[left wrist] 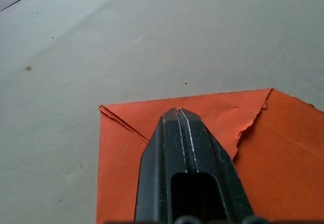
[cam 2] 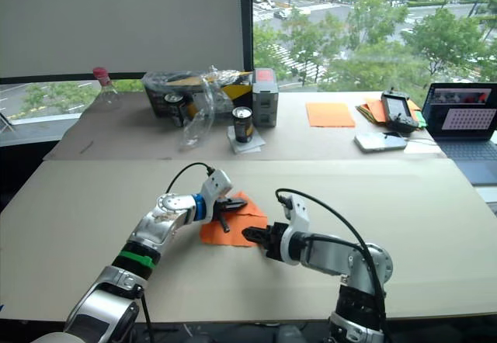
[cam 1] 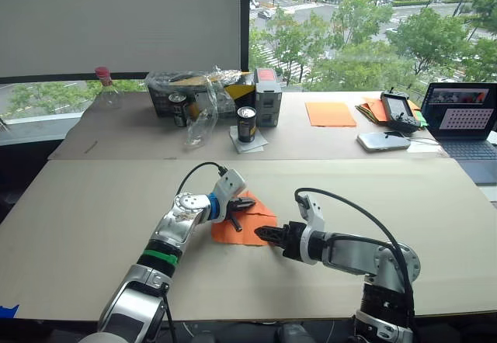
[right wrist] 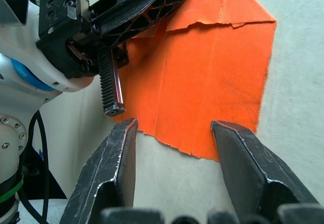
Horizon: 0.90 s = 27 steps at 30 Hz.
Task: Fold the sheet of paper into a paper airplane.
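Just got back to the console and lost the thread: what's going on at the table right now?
The robot is partway through folding the sheet of paper, which lies flat on the table with corner flaps already folded over. The left gripper, jaws shut, presses down on the folded part. The right gripper sits at the paper's near edge with its jaws open, holding nothing. It does not look like an airplane yet. Cans, a paler orange sheet and a laptop sit on the far table.

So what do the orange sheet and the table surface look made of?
The sheet looks like thin matte paper: it holds sharp creases and has a ragged, torn-looking edge. The table looks like plain beige cardboard or board, matte with small specks, and a seam runs across it; which one, I can't tell. The left gripper, fingers shut, presses on the sheet.
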Each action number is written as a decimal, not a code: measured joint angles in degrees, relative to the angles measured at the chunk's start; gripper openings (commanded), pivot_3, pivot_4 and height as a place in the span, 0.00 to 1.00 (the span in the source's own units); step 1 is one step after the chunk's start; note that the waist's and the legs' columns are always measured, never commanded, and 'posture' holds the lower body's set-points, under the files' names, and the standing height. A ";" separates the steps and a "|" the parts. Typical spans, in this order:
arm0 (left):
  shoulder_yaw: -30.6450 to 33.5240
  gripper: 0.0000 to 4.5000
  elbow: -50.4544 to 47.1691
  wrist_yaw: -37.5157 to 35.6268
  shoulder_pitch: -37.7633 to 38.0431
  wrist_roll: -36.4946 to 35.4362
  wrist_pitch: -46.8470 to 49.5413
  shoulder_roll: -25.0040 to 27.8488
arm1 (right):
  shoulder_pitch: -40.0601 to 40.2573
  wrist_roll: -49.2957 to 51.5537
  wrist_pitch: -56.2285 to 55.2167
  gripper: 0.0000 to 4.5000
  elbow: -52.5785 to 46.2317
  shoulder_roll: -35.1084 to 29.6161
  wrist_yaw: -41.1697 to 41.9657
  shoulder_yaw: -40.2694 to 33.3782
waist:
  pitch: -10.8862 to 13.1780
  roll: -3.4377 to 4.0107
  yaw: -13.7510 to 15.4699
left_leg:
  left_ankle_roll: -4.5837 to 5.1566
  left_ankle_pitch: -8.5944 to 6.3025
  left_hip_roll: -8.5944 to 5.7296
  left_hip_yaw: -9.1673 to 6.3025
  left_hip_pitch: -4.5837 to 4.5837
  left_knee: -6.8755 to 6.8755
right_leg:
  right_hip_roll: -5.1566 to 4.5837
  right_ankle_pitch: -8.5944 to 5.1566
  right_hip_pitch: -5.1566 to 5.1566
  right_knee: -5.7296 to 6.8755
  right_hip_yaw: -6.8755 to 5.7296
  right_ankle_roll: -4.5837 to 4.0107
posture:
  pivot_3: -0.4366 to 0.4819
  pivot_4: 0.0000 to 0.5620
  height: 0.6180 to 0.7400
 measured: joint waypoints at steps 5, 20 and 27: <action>-0.33 0.00 1.38 0.03 -0.22 0.02 -1.33 -0.93 | 2.98 10.59 -3.21 0.57 -0.08 -4.91 -7.02 3.34 | 0.00 0.00 0.48 | 0.00 0.00 -0.03 0.00 0.00 0.01 | -0.04 -0.01 0.04 -0.04 0.00 0.01 | 0.48 0.27 0.93; -0.50 0.00 2.76 -0.25 -0.75 0.02 -2.47 -1.53 | 7.53 34.73 -28.74 0.57 -1.92 -26.03 -18.89 22.11 | 0.01 -0.02 1.13 | 0.01 0.00 -0.03 0.03 -0.04 0.02 | -0.02 -0.03 0.10 -0.17 0.02 0.06 | 0.48 0.27 0.93; -0.49 0.00 2.56 -0.24 -0.65 0.03 -2.27 -1.35 | 6.48 35.10 -33.05 0.57 -0.65 -27.08 -16.83 25.73 | 0.01 -0.02 1.10 | 0.02 0.00 -0.01 0.03 -0.02 0.02 | 0.00 -0.03 0.11 -0.18 0.02 0.05 | 0.48 0.27 0.93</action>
